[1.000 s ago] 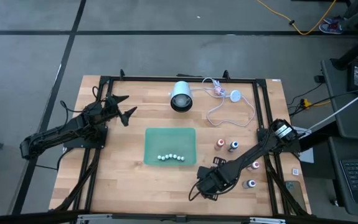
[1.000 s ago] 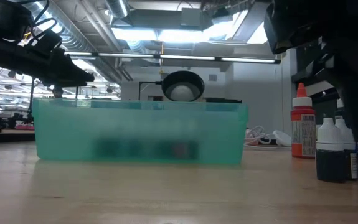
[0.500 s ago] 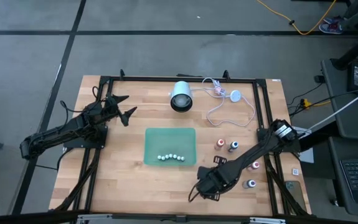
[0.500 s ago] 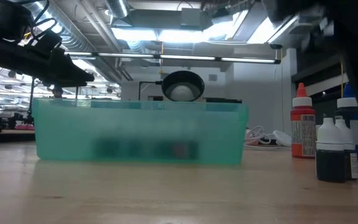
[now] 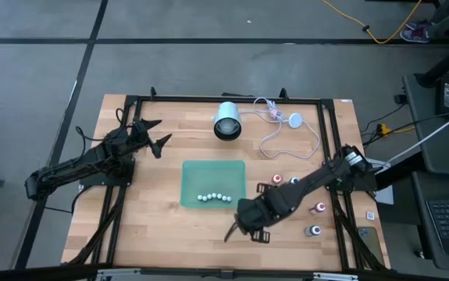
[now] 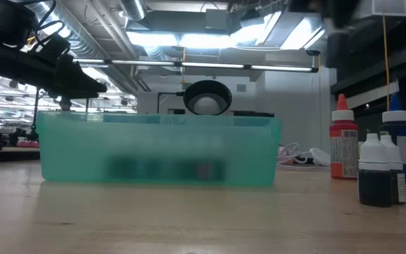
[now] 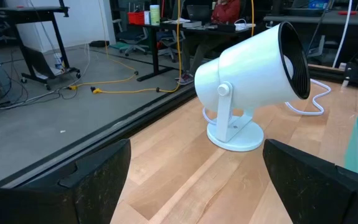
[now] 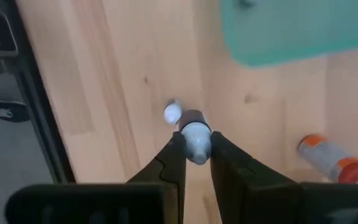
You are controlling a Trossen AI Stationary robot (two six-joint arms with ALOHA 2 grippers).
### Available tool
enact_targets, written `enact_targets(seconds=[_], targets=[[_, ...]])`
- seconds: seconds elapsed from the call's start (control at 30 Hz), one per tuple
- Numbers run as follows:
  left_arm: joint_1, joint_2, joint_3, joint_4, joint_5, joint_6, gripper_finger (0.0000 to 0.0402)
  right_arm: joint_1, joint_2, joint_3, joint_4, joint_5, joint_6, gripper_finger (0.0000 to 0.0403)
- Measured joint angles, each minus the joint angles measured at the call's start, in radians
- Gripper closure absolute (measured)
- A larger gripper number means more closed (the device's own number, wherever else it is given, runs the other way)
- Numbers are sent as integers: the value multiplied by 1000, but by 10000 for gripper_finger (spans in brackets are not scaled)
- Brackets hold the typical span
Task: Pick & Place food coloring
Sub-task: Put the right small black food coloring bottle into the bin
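Note:
The food coloring bottles stand on their bases on the right of the table: an orange-capped one point(image 5: 277, 179), a blue one point(image 5: 293, 182), a red one point(image 5: 320, 208) and a dark grey one point(image 5: 314, 230). The low view shows the red bottle point(image 6: 342, 144), the blue bottle point(image 6: 397, 137) and two dark bottles point(image 6: 375, 169) upright. My right gripper point(image 5: 236, 228) hangs near the teal bin's point(image 5: 213, 176) near right corner, shut on one small bottle point(image 8: 195, 130). My left gripper point(image 5: 151, 136) waits open over the far left. My right gripper pinches the small bottle between its two fingers point(image 8: 174, 155) at its pale cap end point(image 8: 197, 142). The fingers slant down from above. The bottle's dark part point(image 8: 191, 117) sticks out past the fingertips, and the bottle is lifted clear of the table.
The teal bin point(image 6: 160, 152) holds a row of several small pale-capped things point(image 5: 215, 197). A white round lamp-like device point(image 7: 253, 81) stands at the far edge with a white cable point(image 5: 286, 133) looping to its right. A black frame rail point(image 5: 333, 140) borders the table.
My right gripper has risen out of the low view and swung toward the table's left and slightly toward the far edge, nearing the bin's near right corner, closing on the small bottle. The standing bottles have kept their places.

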Motion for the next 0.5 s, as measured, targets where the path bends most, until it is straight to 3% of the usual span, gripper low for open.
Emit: enact_targets(seconds=[0.5], targets=[[0, 0, 0, 0, 0, 0, 41, -172, 41, 51, 44, 3, -177, 347]])
